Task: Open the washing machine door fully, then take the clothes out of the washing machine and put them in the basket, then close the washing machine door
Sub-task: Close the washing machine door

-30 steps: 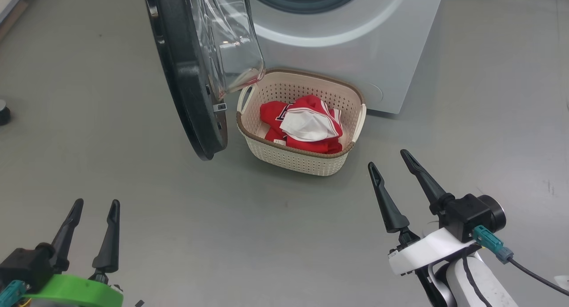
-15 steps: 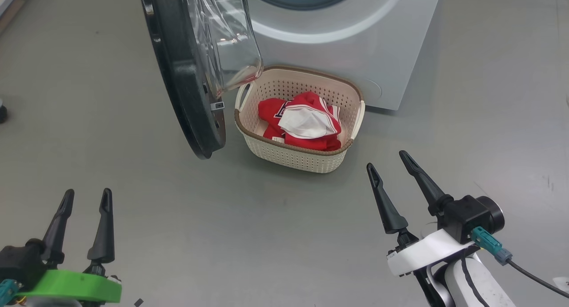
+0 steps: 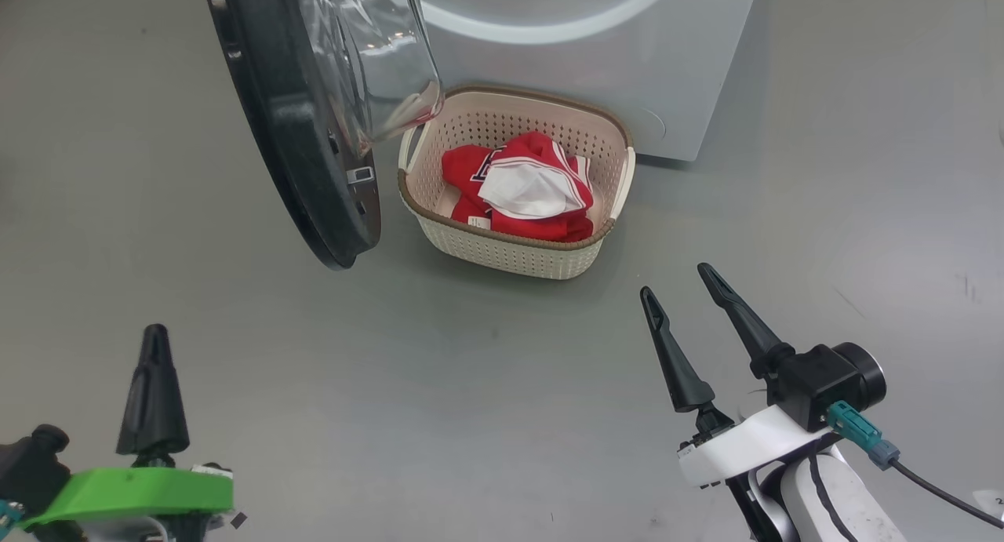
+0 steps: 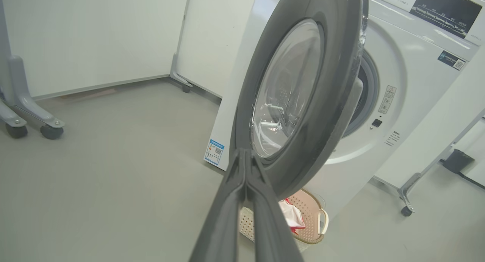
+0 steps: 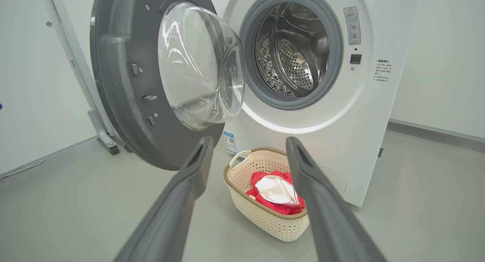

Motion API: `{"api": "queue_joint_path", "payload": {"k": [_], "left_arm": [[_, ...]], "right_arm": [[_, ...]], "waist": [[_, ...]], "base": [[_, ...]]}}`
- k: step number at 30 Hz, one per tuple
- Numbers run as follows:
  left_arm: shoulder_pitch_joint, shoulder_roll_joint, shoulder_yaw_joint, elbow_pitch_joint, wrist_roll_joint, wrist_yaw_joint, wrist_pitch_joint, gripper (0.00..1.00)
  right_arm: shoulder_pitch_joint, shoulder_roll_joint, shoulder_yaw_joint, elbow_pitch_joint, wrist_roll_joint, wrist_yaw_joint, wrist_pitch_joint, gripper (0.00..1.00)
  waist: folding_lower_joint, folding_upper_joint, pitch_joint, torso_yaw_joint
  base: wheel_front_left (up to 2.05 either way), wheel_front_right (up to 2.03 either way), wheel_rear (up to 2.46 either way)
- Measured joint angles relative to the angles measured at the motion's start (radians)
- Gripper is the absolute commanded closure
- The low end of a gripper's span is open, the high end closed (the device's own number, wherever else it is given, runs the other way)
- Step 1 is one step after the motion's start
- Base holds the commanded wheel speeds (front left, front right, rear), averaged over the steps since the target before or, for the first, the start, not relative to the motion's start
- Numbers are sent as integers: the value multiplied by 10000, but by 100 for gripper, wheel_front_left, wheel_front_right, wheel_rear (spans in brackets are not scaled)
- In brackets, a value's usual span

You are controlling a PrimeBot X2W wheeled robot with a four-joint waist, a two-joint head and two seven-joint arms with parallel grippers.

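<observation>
The clothes [image 3: 549, 224] lie in the basket [image 3: 510, 258] at upper centre and the drum [image 5: 295, 53] looks empty, so only closing remains. The left end effector [image 3: 154, 340], pinched shut and empty at lower left, should push the outer face of the washing machine door [image 3: 290, 134]. The right end effector [image 3: 674, 281], spread wide at lower right, should keep clear.

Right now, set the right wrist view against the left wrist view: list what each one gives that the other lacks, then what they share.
Right wrist view: the bare metal drum, no garment seen inside; the inner side of the washing machine door with its glass bowl; the right gripper, fingers apart. Left wrist view: the door's outer face, the control panel, the left gripper, fingers pressed together, empty. Both: the washing machine, its door open, and the basket holding the clothes in front of it.
</observation>
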Motion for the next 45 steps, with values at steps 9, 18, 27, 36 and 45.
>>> {"api": "queue_joint_path", "payload": {"k": [9,18,27,36,45], "left_arm": [[-1082,-318,25,-385,-3774,0,570,100],[-2032,-339,917,-303,-7074,0,2245,100],[-2785,-270,1463,58,-10264,648,4729,100],[-3504,180,1624,-213,-11733,1448,6353,100],[-3881,449,1522,-267,-11965,1837,7212,100]], "right_arm": [[-211,-2,31,-31,-94,77,0,0],[-452,0,63,-23,-111,86,0,0],[-653,15,88,-27,-146,121,0,0],[-852,42,58,-35,-178,163,0,0],[-893,61,36,-23,-180,174,-12,0]], "waist": [[0,1,547,-194],[0,0,845,-500],[0,0,1138,-869],[1,0,1467,-1175],[1,0,1621,-1401]], "base": [[0,0,0],[0,0,0],[0,0,0],[0,0,0],[0,0,0]]}}
